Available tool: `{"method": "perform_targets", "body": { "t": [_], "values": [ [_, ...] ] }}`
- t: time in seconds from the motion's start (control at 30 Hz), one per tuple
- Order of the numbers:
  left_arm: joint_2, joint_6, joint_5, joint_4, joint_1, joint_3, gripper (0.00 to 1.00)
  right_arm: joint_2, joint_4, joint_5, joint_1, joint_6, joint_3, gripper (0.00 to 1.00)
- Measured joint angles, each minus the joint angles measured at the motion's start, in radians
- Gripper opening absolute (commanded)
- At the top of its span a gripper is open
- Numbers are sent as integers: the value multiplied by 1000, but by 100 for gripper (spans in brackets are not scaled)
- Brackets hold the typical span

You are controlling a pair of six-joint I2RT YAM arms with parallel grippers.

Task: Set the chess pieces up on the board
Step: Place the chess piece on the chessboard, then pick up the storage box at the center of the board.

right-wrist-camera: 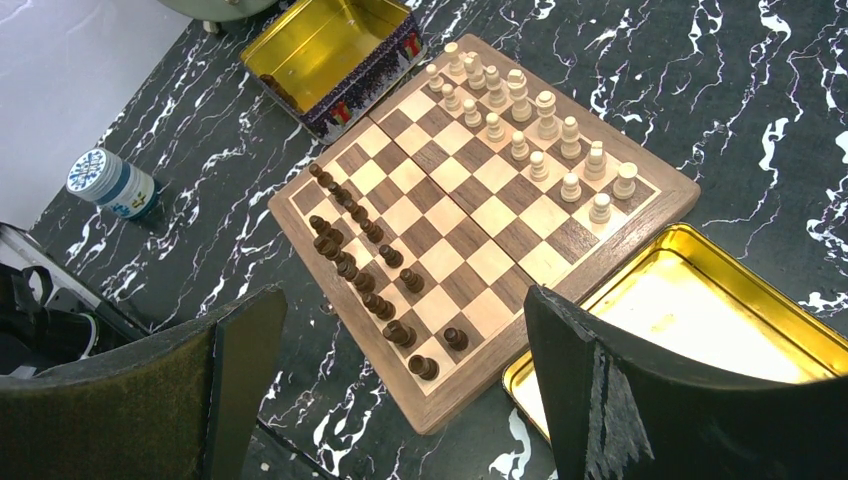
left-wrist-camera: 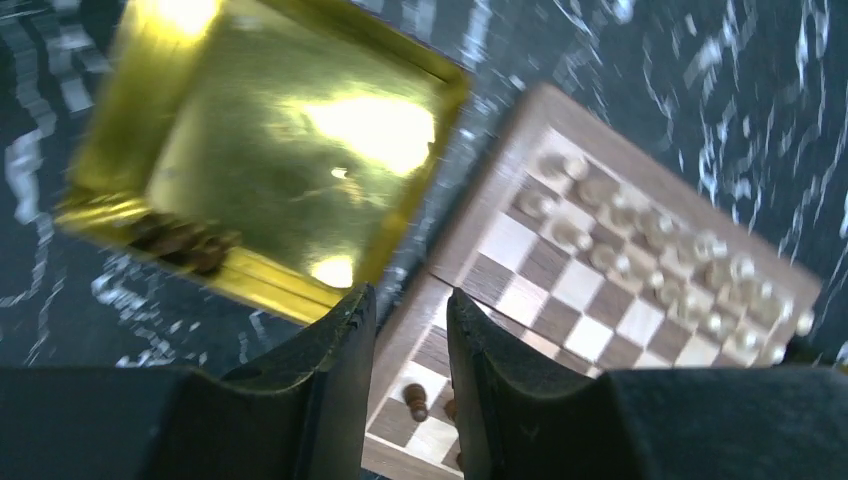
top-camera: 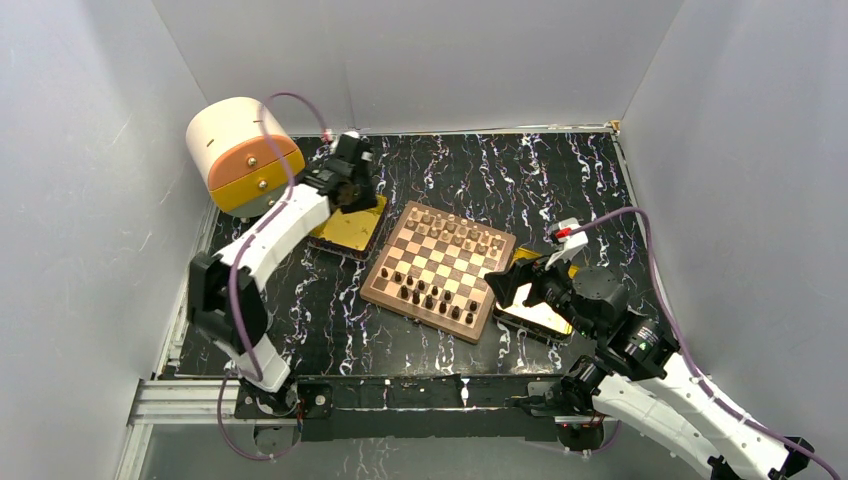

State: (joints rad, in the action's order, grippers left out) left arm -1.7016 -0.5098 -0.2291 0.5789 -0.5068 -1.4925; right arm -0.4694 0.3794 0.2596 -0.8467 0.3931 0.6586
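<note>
The board (top-camera: 372, 289) lies in the middle of the table, turned at an angle. Dark chess pieces (right-wrist-camera: 360, 260) stand in two rows along its near side, and light pieces (right-wrist-camera: 530, 120) in two rows along the far side. My left gripper (top-camera: 358, 195) hovers over a gold tray (left-wrist-camera: 280, 150) by the board's left corner. In the left wrist view its jaws (left-wrist-camera: 410, 300) are open by a narrow gap with nothing between them. Small dark things (left-wrist-camera: 185, 240), blurred, lie at that tray's edge. My right gripper (right-wrist-camera: 400, 300) is wide open and empty above the board's near right corner.
A second gold tray (right-wrist-camera: 700, 300) sits right of the board, below my right gripper. A cream and orange round container (top-camera: 240, 150) stands at the back left. A small white and blue jar (right-wrist-camera: 110, 183) sits left of the board. Grey walls enclose the table.
</note>
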Motion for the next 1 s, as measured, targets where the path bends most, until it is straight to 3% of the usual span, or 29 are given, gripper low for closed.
{"method": "perform_targets", "body": {
  "t": [0.1, 0.27, 0.53, 1.0],
  "values": [
    [117, -139, -102, 16, 59, 71, 30, -4, 0, 0, 0, 0, 0, 99],
    [240, -374, -256, 62, 55, 163, 35, -2, 0, 0, 0, -1, 0, 99],
    [250, -668, -284, 106, 100, 283, 35, 14, 1, 16, 0, -2, 0, 99],
    [122, -800, -243, 21, 101, 375, 36, 0, 13, 30, 0, -4, 7, 99]
  ]
}}
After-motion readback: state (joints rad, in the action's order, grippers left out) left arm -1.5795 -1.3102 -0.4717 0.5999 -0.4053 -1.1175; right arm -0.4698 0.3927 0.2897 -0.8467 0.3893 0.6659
